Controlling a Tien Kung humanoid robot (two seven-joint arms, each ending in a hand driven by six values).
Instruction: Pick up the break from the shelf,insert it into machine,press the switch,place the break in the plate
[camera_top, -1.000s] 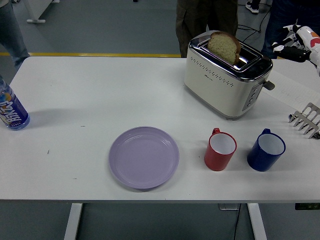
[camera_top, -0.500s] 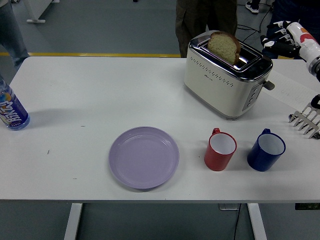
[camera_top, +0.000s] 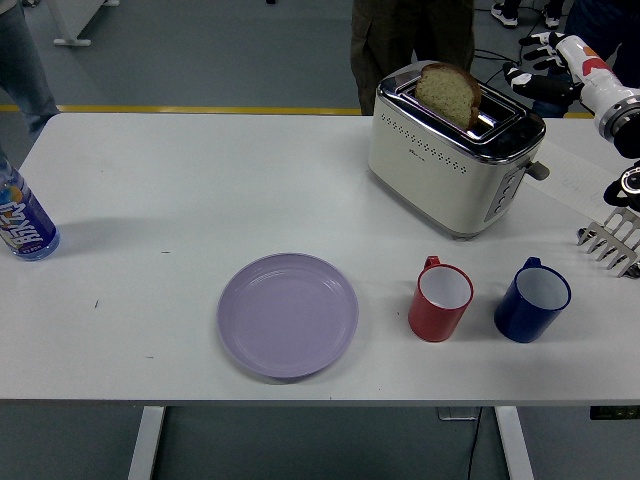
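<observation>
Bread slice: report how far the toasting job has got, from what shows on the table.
Done: the bread slice stands in a slot of the toaster, most of it sticking up. In hand: the right hand, fingers open and empty, hovers right of the toaster top. Left: whether the switch was pressed cannot be told; the purple plate holds no bread. The left hand is out of view.

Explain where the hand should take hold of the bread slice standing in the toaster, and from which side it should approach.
Grip the bread slice by its domed upper half, the only part showing above the toaster slot. Come from above, fingers pinching its two flat faces, since the lower part sits hidden in the slot. The right hand, hovering beyond the toaster's right end, is probably best placed.
</observation>
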